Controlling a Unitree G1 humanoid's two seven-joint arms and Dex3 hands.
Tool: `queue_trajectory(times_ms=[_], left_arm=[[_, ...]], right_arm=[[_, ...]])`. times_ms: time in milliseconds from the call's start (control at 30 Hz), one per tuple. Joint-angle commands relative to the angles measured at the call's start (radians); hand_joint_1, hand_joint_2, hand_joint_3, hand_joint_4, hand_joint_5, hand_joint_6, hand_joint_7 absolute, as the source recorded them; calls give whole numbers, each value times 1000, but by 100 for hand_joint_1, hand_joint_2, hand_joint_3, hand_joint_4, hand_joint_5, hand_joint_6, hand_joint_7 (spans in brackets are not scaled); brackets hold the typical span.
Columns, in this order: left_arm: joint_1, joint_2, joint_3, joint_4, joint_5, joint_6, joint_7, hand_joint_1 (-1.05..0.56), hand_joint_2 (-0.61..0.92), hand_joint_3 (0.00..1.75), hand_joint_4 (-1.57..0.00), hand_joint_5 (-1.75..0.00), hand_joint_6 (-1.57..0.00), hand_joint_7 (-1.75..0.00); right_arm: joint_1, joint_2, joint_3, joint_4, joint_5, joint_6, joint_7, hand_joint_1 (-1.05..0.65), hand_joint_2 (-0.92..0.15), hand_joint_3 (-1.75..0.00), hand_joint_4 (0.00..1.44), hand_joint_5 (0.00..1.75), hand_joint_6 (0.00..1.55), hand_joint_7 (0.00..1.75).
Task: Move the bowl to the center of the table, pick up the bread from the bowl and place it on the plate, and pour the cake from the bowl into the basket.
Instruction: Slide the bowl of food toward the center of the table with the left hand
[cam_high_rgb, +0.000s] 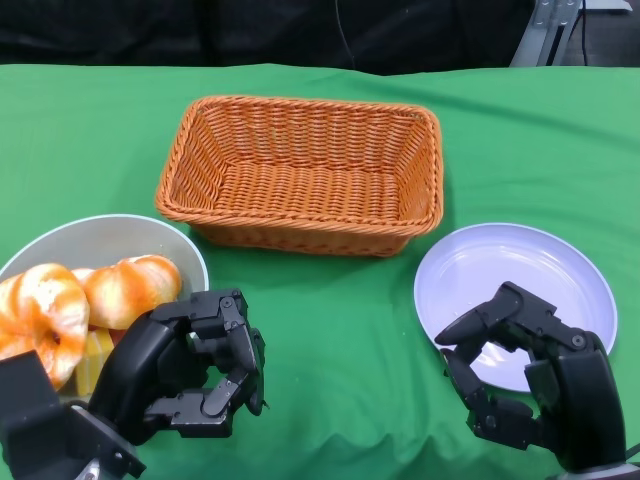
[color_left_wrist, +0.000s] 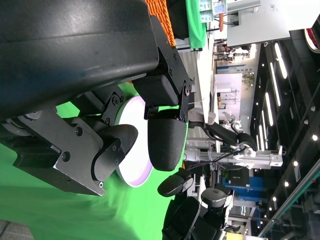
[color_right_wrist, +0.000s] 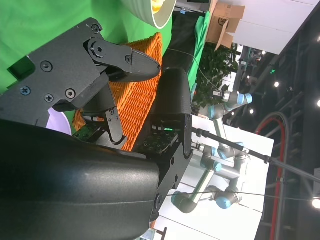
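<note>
The grey bowl (cam_high_rgb: 110, 222) sits at the table's near left. It holds two orange-and-white bread rolls (cam_high_rgb: 130, 288) and a yellow cake piece (cam_high_rgb: 92, 358). My left hand (cam_high_rgb: 190, 370) hovers just right of the bowl, over its near rim, with fingers loosely curled, a gap between them and nothing held. The lilac plate (cam_high_rgb: 520, 265) lies at the near right. My right hand (cam_high_rgb: 530, 375) hangs over its near edge, fingers also loosely curled and empty. The left wrist view shows the plate (color_left_wrist: 132, 150) past my left hand's fingers (color_left_wrist: 167, 142).
An orange wicker basket (cam_high_rgb: 300, 225) stands at the middle back of the green cloth; its wall (color_right_wrist: 142, 95) also shows in the right wrist view. Bare green cloth lies between my hands in front of the basket. The table's far edge meets a dark backdrop.
</note>
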Motion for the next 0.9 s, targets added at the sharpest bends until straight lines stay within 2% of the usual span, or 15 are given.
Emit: queue_trajectory(times_ms=[33, 900], left_arm=[[-6, 10, 3, 9, -4, -9, -10, 9, 59, 117, -88, -166, -87, -139], [-11, 14, 7, 24, -7, -10, -19, 9, 59, 118, -87, -166, -86, -138]], right_arm=[[0, -3, -6, -1, 16, -5, -2, -22, -52, -87, 76, 151, 69, 126], [-5, -6, -10, 15, 6, -20, -10, -23, -52, -87, 75, 152, 68, 126]])
